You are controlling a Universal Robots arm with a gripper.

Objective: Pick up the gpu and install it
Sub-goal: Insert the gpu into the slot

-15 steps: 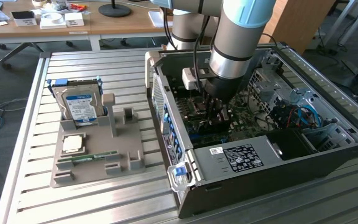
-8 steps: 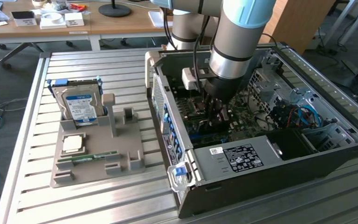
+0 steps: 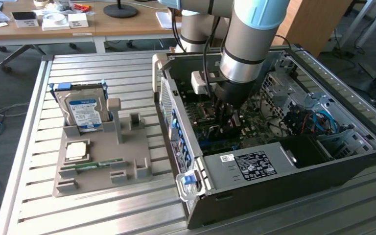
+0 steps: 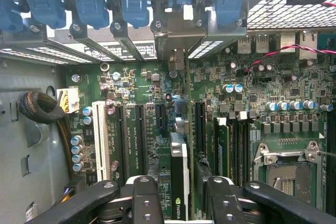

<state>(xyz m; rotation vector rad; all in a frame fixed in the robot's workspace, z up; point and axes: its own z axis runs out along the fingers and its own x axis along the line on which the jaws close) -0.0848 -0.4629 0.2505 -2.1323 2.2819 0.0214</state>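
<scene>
The gripper (image 4: 177, 203) sits low in the frame's middle, deep inside the computer case (image 3: 344, 171). Its fingers (image 4: 144, 200) stand apart on both sides of the gpu (image 4: 179, 182), which stands on edge on the motherboard (image 4: 247, 103), lined up with a slot.

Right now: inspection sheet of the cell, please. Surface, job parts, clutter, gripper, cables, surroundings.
Surface: slatted metal table, carrying an open PC case and a grey parts holder.
Job's things: gpu stands on edge over a motherboard slot, its bracket end toward the rear slot covers; whether it is fully seated cannot be told.
Clutter: hard drive, a CPU and a RAM stick in the holder.
Grippers: gripper inside the case, fingers either side of the gpu; grip cannot be told.
Cables: black bundle by the case wall; red and blue leads near the drive bay.
Surroundings: desk with boxes behind; floor cables at the exterior view's left.
</scene>
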